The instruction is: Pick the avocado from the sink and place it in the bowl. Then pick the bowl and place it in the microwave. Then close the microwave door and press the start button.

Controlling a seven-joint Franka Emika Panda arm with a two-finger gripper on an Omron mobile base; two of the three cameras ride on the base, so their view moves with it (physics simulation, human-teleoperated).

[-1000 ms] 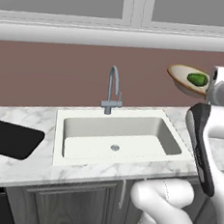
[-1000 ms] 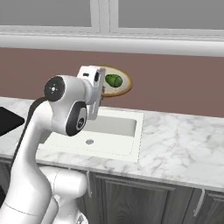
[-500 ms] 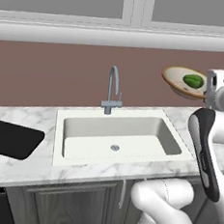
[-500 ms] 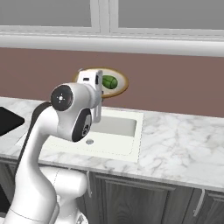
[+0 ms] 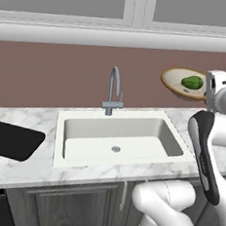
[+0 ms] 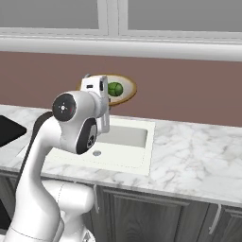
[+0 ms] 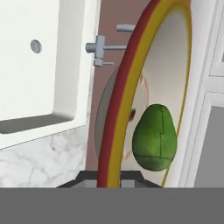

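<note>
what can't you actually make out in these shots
- Gripper fingertips: in the hand view, cut off by the bottom edge, the bowl rim between them.
- Gripper in the right base view: hidden behind the robot's own wrist.
- Bowl's near side: left base view, covered by the arm.
- Avocado: right base view, too small for detail.

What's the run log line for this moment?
stage: carrying bowl | gripper: shut on bowl rim | avocado: in bowl | sink: below

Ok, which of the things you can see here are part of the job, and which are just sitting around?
Part of the job:
- bowl, held up in the air by the gripper, which grips its rim
- avocado, lying in the bowl
- sink, now without the avocado

Just sitting around:
- faucet
- cutting board
- counter
</note>
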